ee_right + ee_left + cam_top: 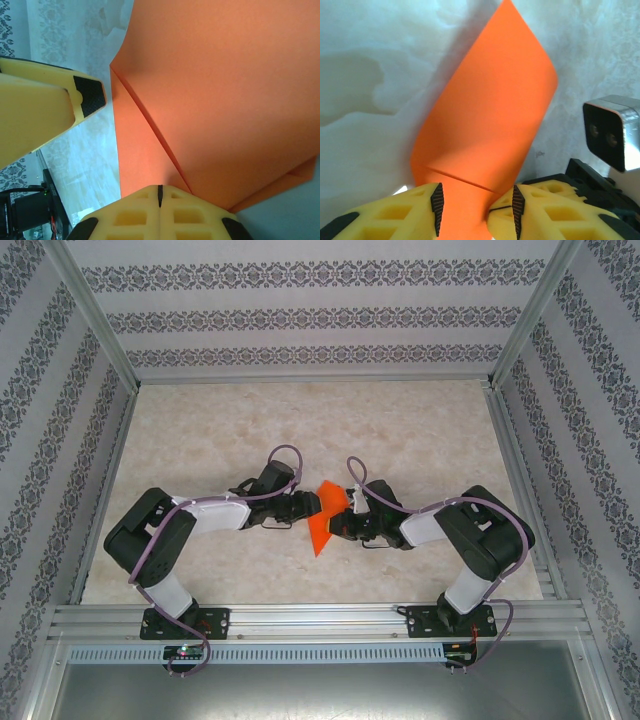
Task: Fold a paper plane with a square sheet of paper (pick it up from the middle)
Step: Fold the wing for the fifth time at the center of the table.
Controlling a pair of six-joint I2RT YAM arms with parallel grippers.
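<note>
Two robot arms met at the middle of a pale marbled table, with an orange sheet of paper lifted between them. The sheet was partly folded and creased. Seen from above, its long axis ran roughly far to near, ending in a sharp tip aimed at the arms' bases.

The right gripper had its fingers pressed together on one edge of the sheet — it alone was pinching the paper. The left gripper faced it from the other side, just beside it, its fingers spread with the paper running up through the gap. The paper lay closer to one pad than to the other, and neither pad clearly clamped it.

The sheet lay straight ahead of the left gripper and already inside its reach — so any coming pinch probably depended on that gap closing squarely across the crease.
</note>
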